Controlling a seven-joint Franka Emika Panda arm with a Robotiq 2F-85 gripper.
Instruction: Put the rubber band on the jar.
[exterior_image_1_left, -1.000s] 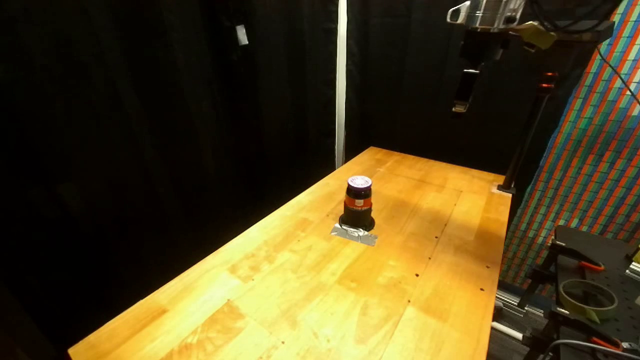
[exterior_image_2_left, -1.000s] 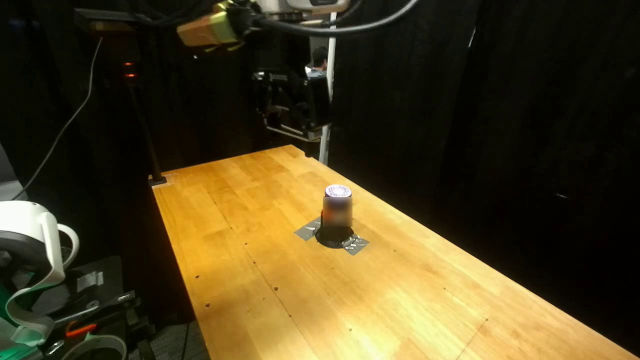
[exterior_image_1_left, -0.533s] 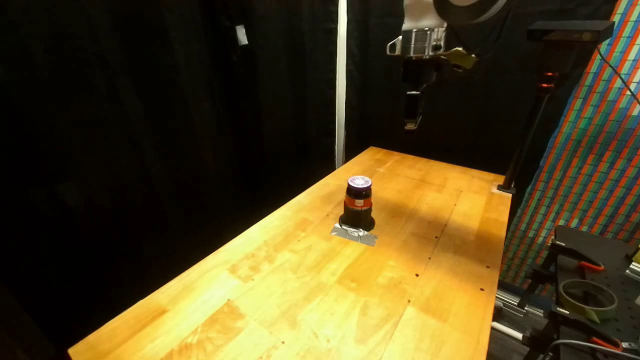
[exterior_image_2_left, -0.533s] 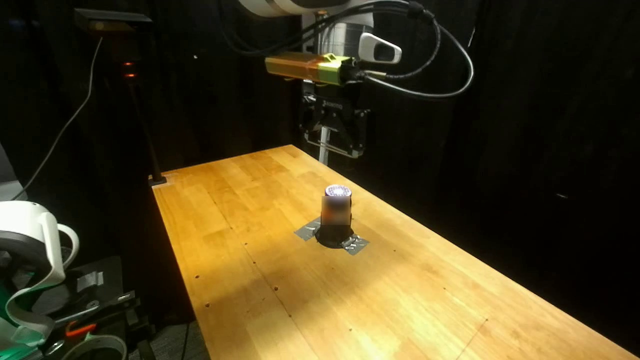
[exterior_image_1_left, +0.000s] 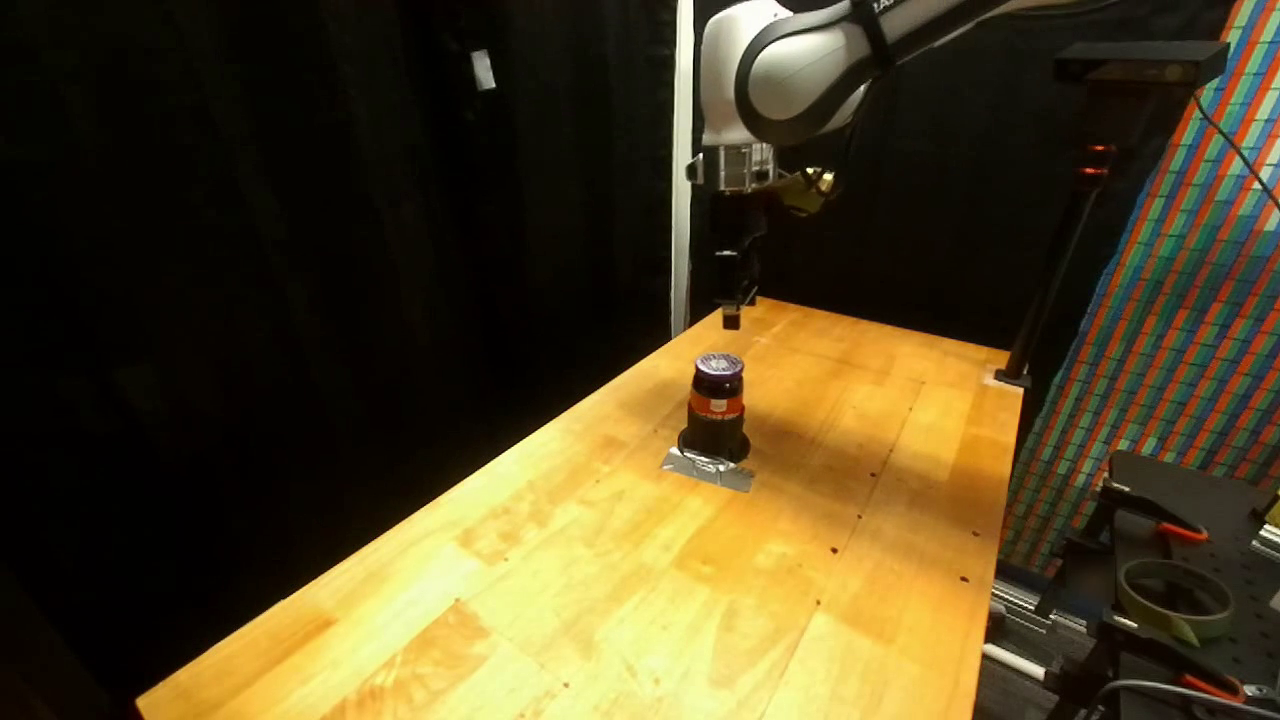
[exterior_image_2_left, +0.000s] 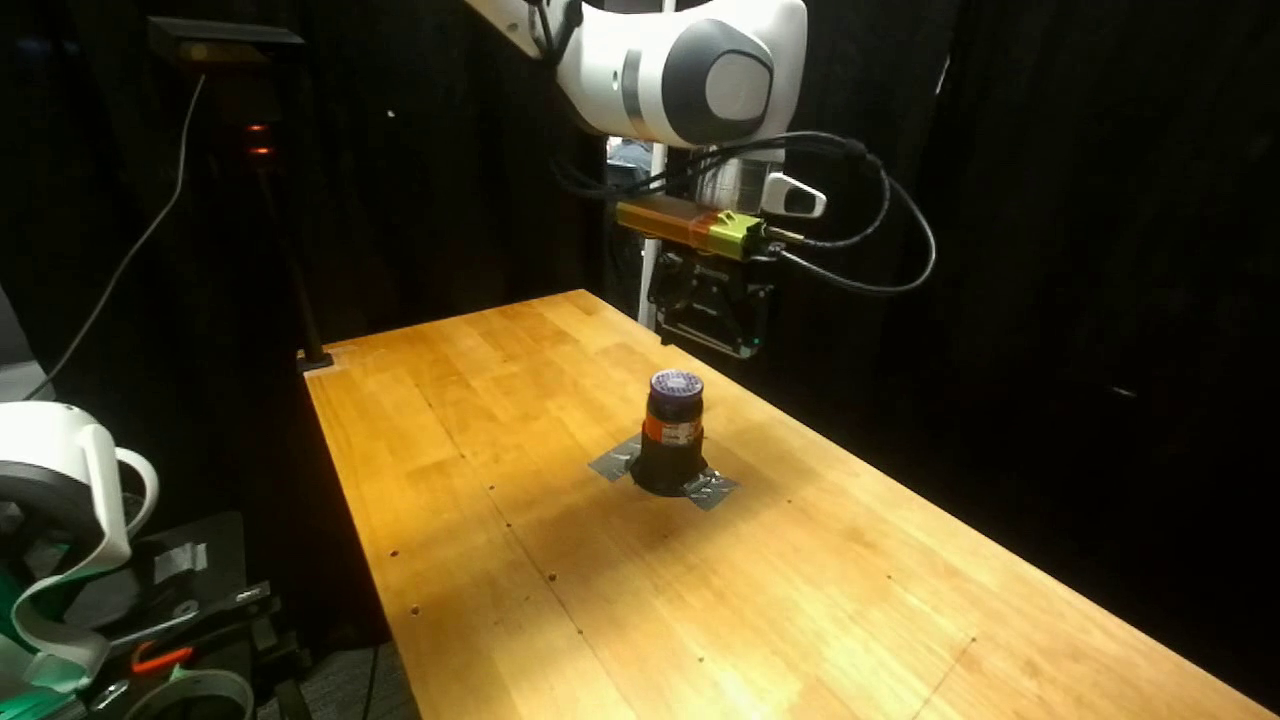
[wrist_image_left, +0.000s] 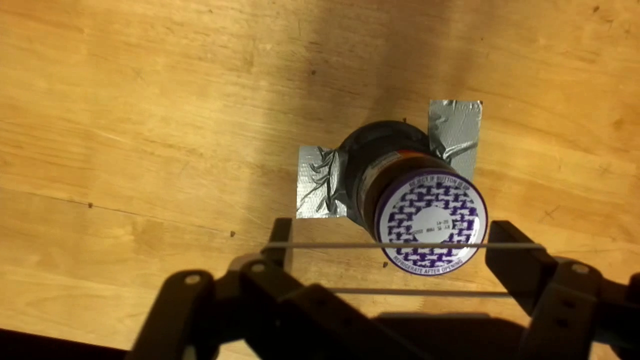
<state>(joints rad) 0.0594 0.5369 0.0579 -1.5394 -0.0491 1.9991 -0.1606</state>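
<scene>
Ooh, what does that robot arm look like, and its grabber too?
The arm is white and rounded, with a dark grey joint ring and a silvery collar. Dark cables loop beside a yellow-green and orange box. The gripper is black and angular, with two hinged fingers and pale round pins.

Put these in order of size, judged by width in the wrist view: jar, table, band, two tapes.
Table
Band, helped by nearness to the camera
Jar
Left tape and right tape: too alike to rank

Both exterior views slant down, apparently from opposite ends, sharing the honey-brown rectangular wooden table (exterior_image_1_left: 700, 560); wrist view faces down, nearer.
</scene>
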